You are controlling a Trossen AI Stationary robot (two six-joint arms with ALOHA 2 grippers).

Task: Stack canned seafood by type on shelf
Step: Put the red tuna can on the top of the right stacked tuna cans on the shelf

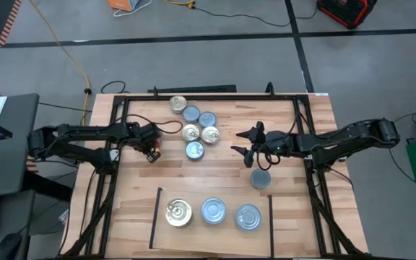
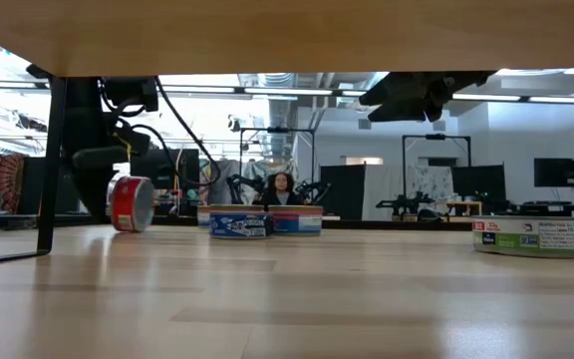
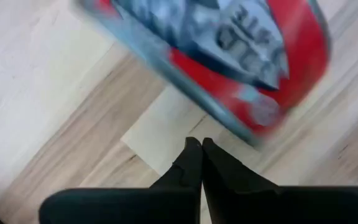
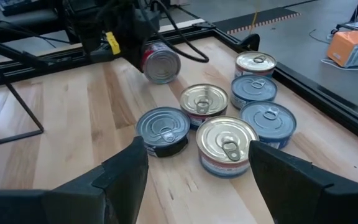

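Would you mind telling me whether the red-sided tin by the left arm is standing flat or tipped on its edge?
Tipped on its edge: the red-sided tin stands on its rim, its silver end facing sideways, unlike the flat tins nearby.

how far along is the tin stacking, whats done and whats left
Done: three tins sit in a row on the shelf, one gold-topped tin and two silver-topped.
In hand: the left gripper is shut, with a red-sided tin tipped on its edge right by it. The right gripper hovers open.
Left: the cluster of six tins and a lone silver tin.

Three tins [image 1: 212,212] on shelf [image 1: 212,230] — cluster [image 1: 196,126] behind.
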